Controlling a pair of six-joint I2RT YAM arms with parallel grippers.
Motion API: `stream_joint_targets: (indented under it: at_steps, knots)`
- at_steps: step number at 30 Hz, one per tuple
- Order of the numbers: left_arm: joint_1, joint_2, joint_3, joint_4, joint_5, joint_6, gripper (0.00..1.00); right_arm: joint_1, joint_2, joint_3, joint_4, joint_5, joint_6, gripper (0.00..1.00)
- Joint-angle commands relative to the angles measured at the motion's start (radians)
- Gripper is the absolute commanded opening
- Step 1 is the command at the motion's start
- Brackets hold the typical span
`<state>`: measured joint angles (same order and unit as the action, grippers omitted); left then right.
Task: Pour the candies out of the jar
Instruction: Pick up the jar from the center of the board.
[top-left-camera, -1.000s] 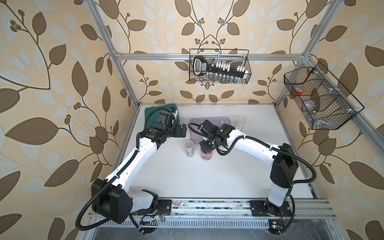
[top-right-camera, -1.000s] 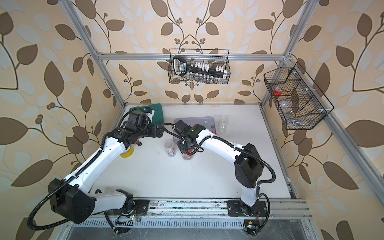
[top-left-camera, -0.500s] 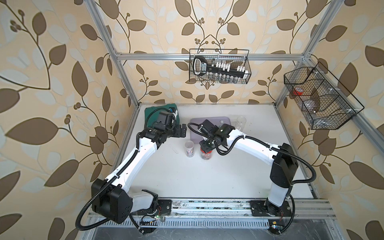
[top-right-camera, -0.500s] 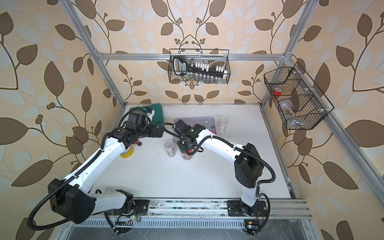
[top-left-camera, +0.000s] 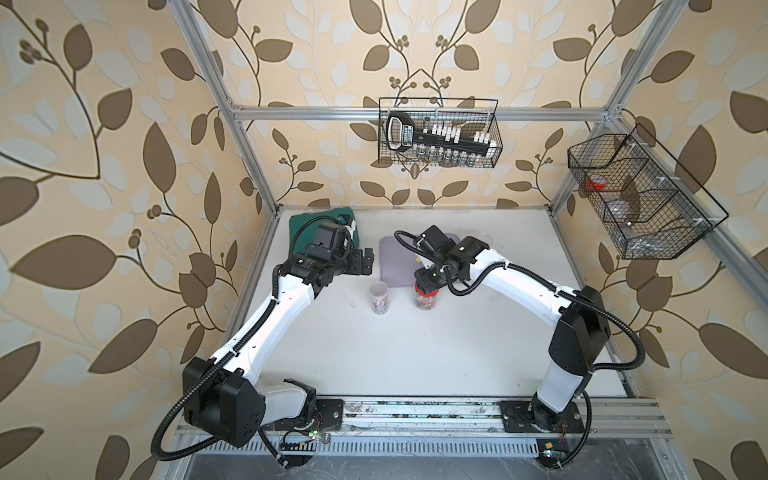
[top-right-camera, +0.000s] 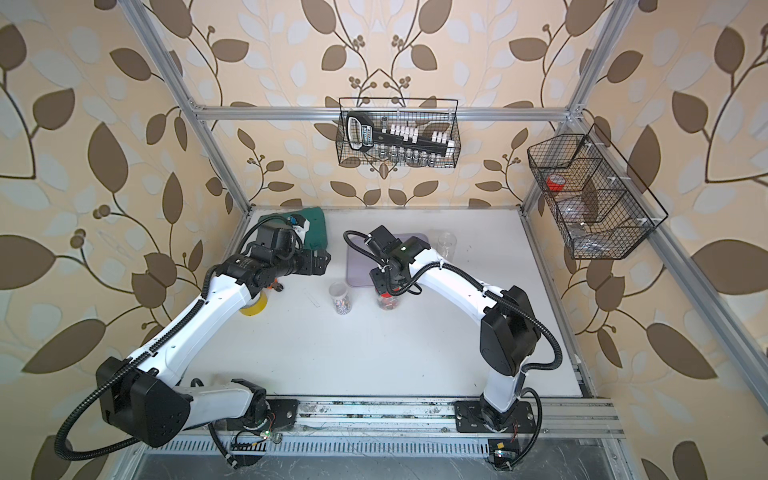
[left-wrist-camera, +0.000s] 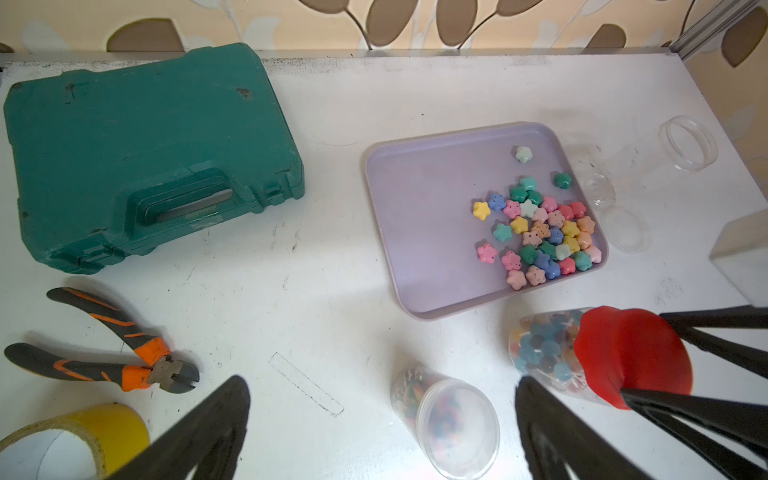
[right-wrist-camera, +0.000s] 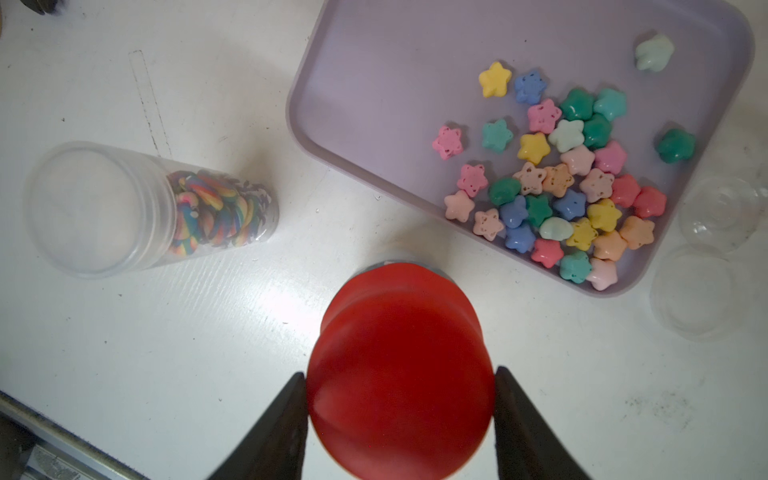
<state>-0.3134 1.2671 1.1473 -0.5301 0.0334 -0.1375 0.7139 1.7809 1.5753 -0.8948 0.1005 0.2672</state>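
- Nearest the robot on the white table (top-left-camera: 395, 353), the red-lidded jar (top-left-camera: 426, 297) stands upright just short of the tray's near edge. It is packed with round mixed-color lollipops (left-wrist-camera: 540, 349) on thin white sticks.
- The right end effector (right-wrist-camera: 399, 371) reaches down from above and is clamped on the red lid (right-wrist-camera: 395, 316), one finger pressed to each side.
- Beside that jar but apart from it, a clear-lidded jar (top-right-camera: 340, 298) stands upright with its lid on. Rainbow-swirled candies (right-wrist-camera: 216, 208) sit in its lower part.
- The left end effector (left-wrist-camera: 380, 390) hangs above the table near the clear-lidded jar, spread wide and holding nothing.
- Toward the left wall lie a yellow tape roll (top-right-camera: 253, 305) and orange-handled pliers (left-wrist-camera: 104, 353).
- Farther back is the lilac tray (left-wrist-camera: 374, 199), with pastel star candies (right-wrist-camera: 561, 187) heaped loosely toward one side.
- One clear lid lies just beside the tray, and an open clear jar (top-right-camera: 446, 243) with nothing in it sits a little beyond it.
- A closed green case (left-wrist-camera: 145, 145) lies flat in the far left corner.
- Two wire baskets hang highest and farthest: the back basket (top-left-camera: 438, 133) on the back wall and the side basket (top-left-camera: 640, 195) on the right wall.
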Motion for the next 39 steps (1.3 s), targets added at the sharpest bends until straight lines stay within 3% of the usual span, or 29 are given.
stream_joint_targets:
  at_steps: [1, 12, 16, 21, 30, 39]
  knots:
    - [0.0, 0.0, 0.016, 0.0, 0.041, 0.014, 0.99, -0.009, -0.051, -0.019, -0.008, 0.001, -0.021, 0.39]
    - [0.0, 0.0, 0.014, 0.004, 0.075, 0.017, 0.99, -0.009, -0.08, -0.134, -0.01, 0.002, -0.002, 0.42]
    - [0.0, 0.001, 0.014, 0.005, 0.082, 0.017, 0.99, -0.009, -0.093, -0.178, 0.0, 0.005, 0.006, 0.66]
    - [-0.001, 0.003, 0.014, 0.005, 0.087, 0.018, 0.99, -0.009, -0.089, -0.193, 0.009, 0.006, 0.01, 0.77]
    - [0.0, 0.003, 0.014, 0.005, 0.087, 0.018, 0.99, -0.009, -0.072, -0.167, 0.021, -0.012, 0.005, 0.75]
    - [0.0, 0.005, 0.014, 0.005, 0.092, 0.018, 0.99, -0.009, -0.052, -0.146, 0.037, -0.056, -0.005, 0.6]
